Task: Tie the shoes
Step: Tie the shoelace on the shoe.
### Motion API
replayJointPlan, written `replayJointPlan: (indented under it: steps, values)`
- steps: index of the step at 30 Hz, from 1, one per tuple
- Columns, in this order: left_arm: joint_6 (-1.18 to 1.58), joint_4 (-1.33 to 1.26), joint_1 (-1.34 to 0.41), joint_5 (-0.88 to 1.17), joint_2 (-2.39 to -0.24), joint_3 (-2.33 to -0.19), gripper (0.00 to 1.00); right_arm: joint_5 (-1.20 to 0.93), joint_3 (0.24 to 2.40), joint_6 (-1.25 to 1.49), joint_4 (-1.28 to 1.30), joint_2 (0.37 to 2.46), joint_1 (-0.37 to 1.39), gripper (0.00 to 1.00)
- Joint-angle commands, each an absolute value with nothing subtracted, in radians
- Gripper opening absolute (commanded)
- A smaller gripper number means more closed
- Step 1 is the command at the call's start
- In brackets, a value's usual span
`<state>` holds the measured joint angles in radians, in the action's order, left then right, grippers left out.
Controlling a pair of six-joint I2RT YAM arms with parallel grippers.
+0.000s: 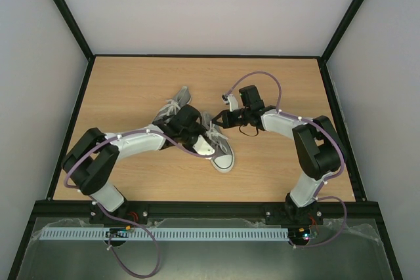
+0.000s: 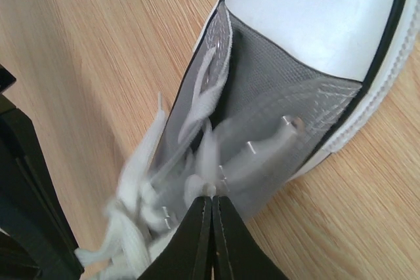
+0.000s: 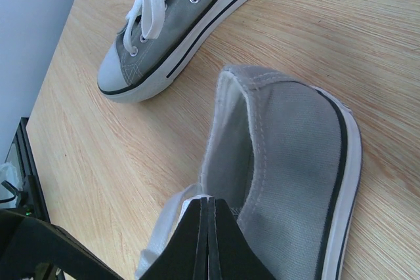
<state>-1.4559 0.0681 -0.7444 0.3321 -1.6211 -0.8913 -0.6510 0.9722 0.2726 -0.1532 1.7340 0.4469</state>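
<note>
- Left gripper: jaws pressed together, tips right at the loose flat white laces over the tongue. Cannot tell whether a strand is truly pinched.
- Right gripper: jaws together too, poised at the heel opening, with a white lace strand just beside or under the tips. Grip unclear.
- Between both tools: near shoe, a small grey canvas low-top sneaker with white toe cap and rubber sole, lying mid-way across the light wooden tabletop.
- Behind it to the left, not touching: second shoe of the same kind, laces slack.
- Progress, as a judgement: early. No knot or bow visible on either shoe, so both left to tie.
- Hard to read: lace ends blurred in the left wrist view, and part of the near shoe's lacing hidden under the arms from above.
</note>
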Motion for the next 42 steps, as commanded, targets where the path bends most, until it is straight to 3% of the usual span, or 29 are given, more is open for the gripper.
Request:
replayJointPlan:
  steps: [1,17,42]
  values:
    - [-1.466,0.152,-0.721,0.398,-1.575,-0.915,0.02,-0.671,0.959,0.262,-0.120,1.730,0.452,0.01]
    - [-1.553,0.287,-0.656,0.508,-1.550,-0.914,0.02,-0.582,0.944,0.315,-0.135,1.712,0.436,0.01]
    - [-1.654,0.142,-0.579,0.552,-1.650,-0.849,0.02,-0.553,0.831,0.307,-0.023,1.537,0.377,0.01]
